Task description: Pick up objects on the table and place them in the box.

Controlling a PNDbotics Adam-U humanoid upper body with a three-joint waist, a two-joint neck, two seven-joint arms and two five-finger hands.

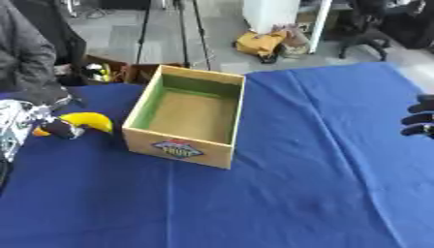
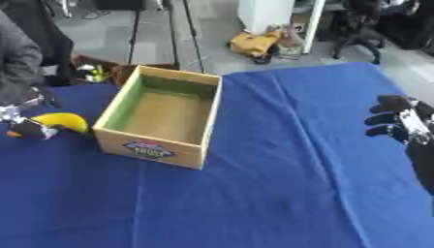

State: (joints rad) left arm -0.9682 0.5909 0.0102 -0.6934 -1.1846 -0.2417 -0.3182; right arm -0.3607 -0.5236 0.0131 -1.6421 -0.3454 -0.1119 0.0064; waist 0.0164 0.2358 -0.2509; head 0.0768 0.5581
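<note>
Grey floor (image 1: 118, 38) across the far half, 10 to 2 o'clock, evenly lit, no hard shadows. Dark tripod legs (image 1: 182, 29) standing at 12. White pillar (image 1: 271, 14) just right of them at 1, white post (image 1: 320, 24) beside it. Yellow bag (image 1: 258, 43) slumped on floor at pillar's foot. Black office chair (image 2: 360, 29) at 2 o'clock, dark clutter behind it in corner. Open brown crate (image 1: 110, 72) of bits on floor at 10. Blue cloth (image 1: 280, 193) over counter, filling 3 through 9.
</note>
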